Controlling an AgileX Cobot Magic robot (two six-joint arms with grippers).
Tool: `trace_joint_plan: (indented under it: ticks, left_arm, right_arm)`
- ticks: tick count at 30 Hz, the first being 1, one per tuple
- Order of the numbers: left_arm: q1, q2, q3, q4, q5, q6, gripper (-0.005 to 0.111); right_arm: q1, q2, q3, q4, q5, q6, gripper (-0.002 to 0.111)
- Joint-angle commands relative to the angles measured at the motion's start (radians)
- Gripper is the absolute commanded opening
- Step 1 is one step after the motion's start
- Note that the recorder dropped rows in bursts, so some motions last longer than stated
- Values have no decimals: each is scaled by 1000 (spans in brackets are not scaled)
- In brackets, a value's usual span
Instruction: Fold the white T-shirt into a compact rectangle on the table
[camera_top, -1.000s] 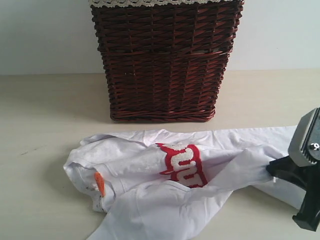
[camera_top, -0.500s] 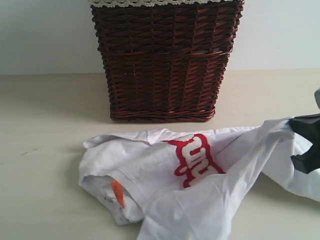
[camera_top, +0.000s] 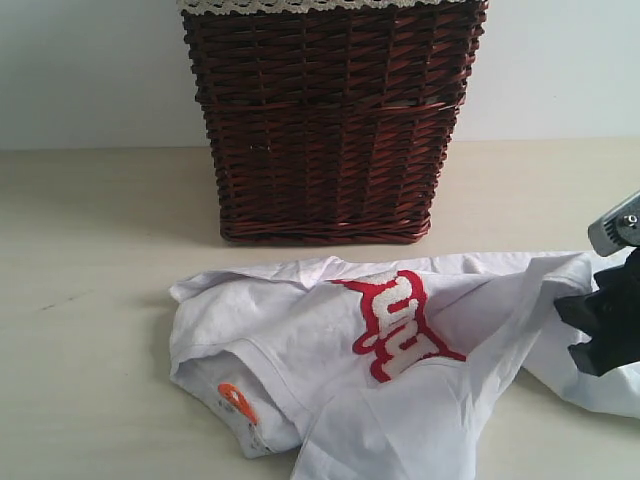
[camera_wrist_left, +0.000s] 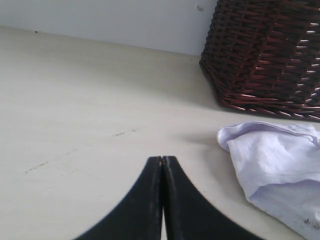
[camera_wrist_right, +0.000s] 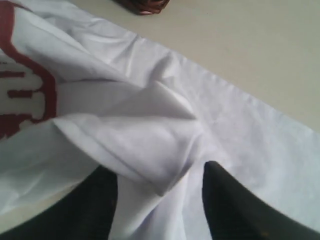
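The white T-shirt (camera_top: 330, 350) lies crumpled on the table (camera_top: 90, 250) in front of the basket. Its red-outlined lettering (camera_top: 400, 320) faces up and its orange tag (camera_top: 235, 398) shows at the near left. My right gripper (camera_top: 600, 320) is at the shirt's right end. In the right wrist view its jaws (camera_wrist_right: 160, 170) stand apart, and a loose fold of the T-shirt (camera_wrist_right: 150, 115) drapes between them without being pinched. My left gripper (camera_wrist_left: 162, 159) is shut on nothing above bare table, a short way from the T-shirt's edge (camera_wrist_left: 275, 155). It is out of the exterior view.
A tall dark wicker basket (camera_top: 330, 120) with a lace-trimmed liner stands behind the shirt against a pale wall. It also shows in the left wrist view (camera_wrist_left: 265, 50). Bare table stretches to the left of the shirt and to the right of the basket.
The right gripper pulled the shirt's right end to the right, so the whole shirt slid right. Its jaws have now parted and the cloth has sagged. The left gripper stayed shut.
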Motion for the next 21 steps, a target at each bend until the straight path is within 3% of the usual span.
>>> trace_joint_plan:
  ticks: [1, 6, 11, 13, 17, 21]
  left_arm:
    - [-5, -7, -3, -7, -3, -1, 0]
    - [-5, -7, -3, -7, -3, -1, 0]
    - [-5, -7, -3, -7, -3, -1, 0]
    - [-5, -7, -3, -7, -3, -1, 0]
    - [-5, -7, -3, -7, -3, -1, 0]
    - [-5, -7, -3, -7, -3, -1, 0]
  right_arm:
    - [-2, -27, -27, -6, 34, -11, 54]
    - [-2, -200, -41, -6, 237, -11, 54]
    - [-2, -258, -41, -139, 731, -11, 54]
    - [-2, -192, -41, -239, 838, -11, 51]
    - [-2, 4, -41, -375, 776, 13, 36]
    - [-2, 185, -41, -369, 691, -12, 23]
